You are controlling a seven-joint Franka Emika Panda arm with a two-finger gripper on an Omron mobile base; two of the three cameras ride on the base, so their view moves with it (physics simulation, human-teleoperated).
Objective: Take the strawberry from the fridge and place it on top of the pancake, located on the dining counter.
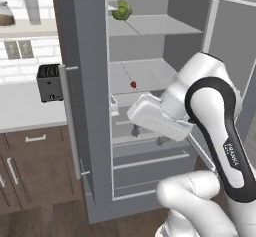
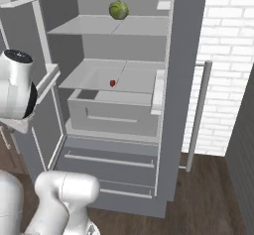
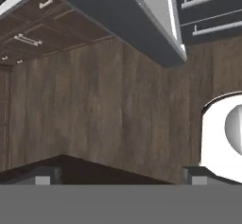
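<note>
The gripper (image 3: 120, 175) stands wide open and empty, its two dark fingertips (image 3: 42, 175) far apart at the bottom of the hand view, pointed down at the wood floor (image 3: 108, 100) in front of the fridge (image 1: 92, 131), not at any shelf. The strawberry (image 1: 133, 84) lies alone on the middle shelf (image 2: 134, 78), close to the front edge, with a green round vegetable (image 2: 118, 9) on the shelf above and a drawer (image 2: 111, 111) below. In the left base view the white hand sits low, in front of the drawer level and beneath the berry's shelf, so the reach has not yet begun. The main risk, as I judge it, is the approach: to get from facing the floor to facing the berry, the hand must rise and tilt into a shallow gap between two shelves, and the wrist or a finger could knock the shelf lip or the open door (image 1: 80, 96) on the way. The berry is far smaller than the jaws, so a slightly off-centre close could nudge it backward or roll it aside instead of catching it. Coming in too low could drive the fingertips onto the shelf surface; too high and they would close on air.
</note>
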